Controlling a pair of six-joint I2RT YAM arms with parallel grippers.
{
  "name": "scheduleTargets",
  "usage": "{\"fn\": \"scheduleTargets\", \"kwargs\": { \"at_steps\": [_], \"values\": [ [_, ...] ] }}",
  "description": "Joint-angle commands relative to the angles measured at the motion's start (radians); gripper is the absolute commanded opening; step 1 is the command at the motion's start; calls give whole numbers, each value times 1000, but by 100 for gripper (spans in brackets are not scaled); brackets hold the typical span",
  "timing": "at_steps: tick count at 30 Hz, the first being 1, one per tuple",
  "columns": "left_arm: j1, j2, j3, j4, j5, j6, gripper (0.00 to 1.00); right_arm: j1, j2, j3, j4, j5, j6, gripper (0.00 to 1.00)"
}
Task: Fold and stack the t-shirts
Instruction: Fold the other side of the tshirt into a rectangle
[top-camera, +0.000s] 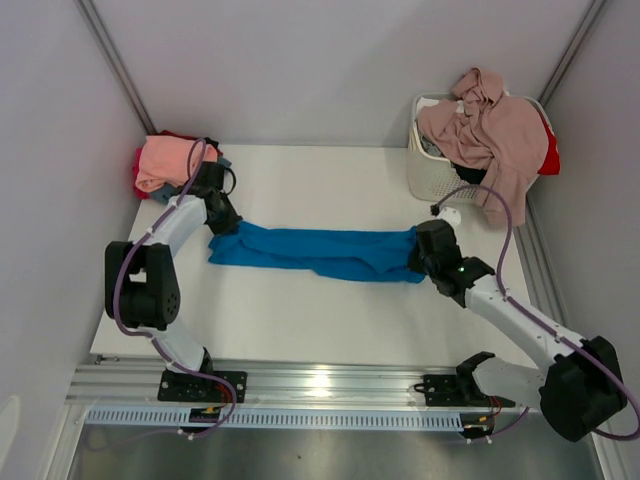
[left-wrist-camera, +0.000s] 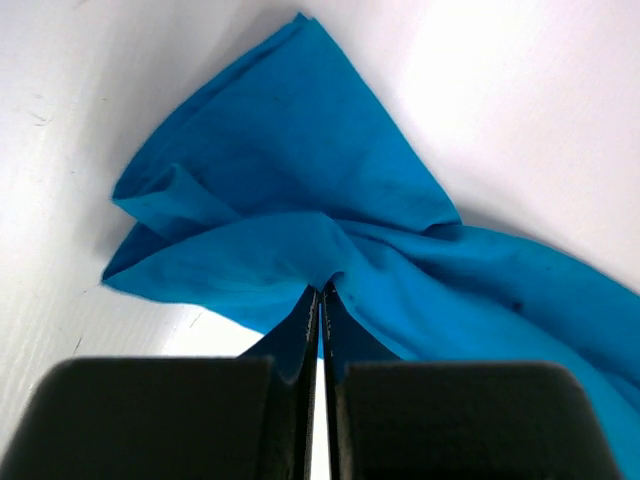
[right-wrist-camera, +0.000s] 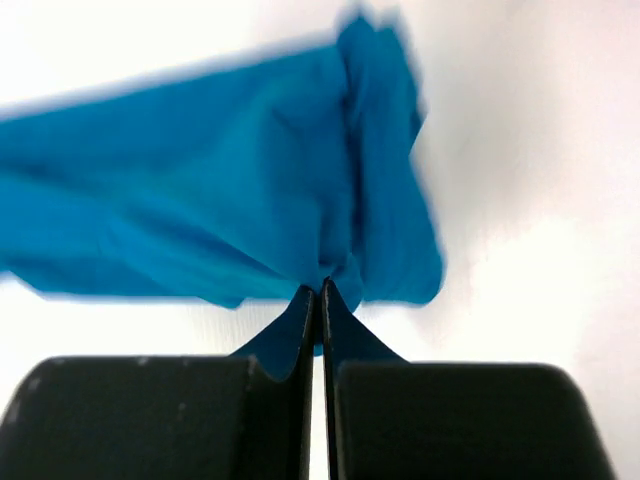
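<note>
so my left tool (left-wrist-camera: 320, 292) and right tool (right-wrist-camera: 320, 287) each clench one end of the sideways-stretched bright blue t-shirt (top-camera: 320, 252).

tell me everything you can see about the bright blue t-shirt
The bright blue t-shirt is soft, plain, thin-looking cloth, bunched into a long wrinkled band lying across the middle of the white table. Its left end fans out in loose folds. The left gripper and right gripper each pinch an end between shut fingers, cloth gathered into the pinch.
</note>
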Motion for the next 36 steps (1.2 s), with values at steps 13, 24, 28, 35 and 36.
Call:
{"fn": "scheduleTargets", "kwargs": {
  "at_steps": [13,24,28,35,36],
  "values": [
    [10,-80,-14,14,-45,4,1,-92,210,334,-68,436,-161,0],
    [15,-51,-15,39,-53,-21,1,-96,315,305,143,394,-172,0],
    [16,-51,-23,83,-71,-25,1,-106,359,319,191,396,-187,0],
    [16,47,33,96,-57,-25,3,-116,447,333,196,281,-161,46],
    [16,48,26,96,-44,-25,4,-116,444,322,205,281,-157,58]
  ]
}}
